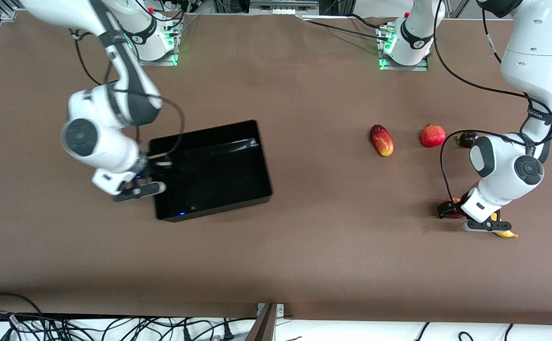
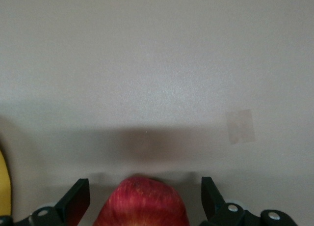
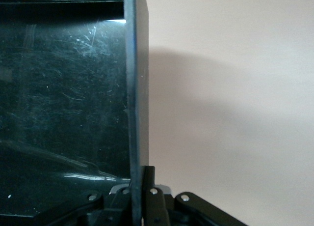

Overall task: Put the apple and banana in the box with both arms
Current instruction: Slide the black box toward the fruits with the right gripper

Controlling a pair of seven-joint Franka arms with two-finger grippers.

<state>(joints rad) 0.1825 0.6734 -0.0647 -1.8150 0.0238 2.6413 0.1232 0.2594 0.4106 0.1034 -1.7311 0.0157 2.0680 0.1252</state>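
Apple [image 2: 142, 202] betw. open left tool [image 2: 145, 199] fingers; right tool [image 3: 140, 186] pinches box [image 3: 137, 88] wall

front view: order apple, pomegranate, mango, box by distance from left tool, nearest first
1. apple, between the left tool's open fingers.
2. pomegranate, farther from the camera.
3. mango, beside the pomegranate, boxward.
4. box, right arm's end, right tool shut on its wall.

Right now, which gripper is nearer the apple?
Left. The left gripper is down around the apple, fingers open on either side, beside the banana. The right gripper is shut on the wall of the box, at the right arm's end of the table.
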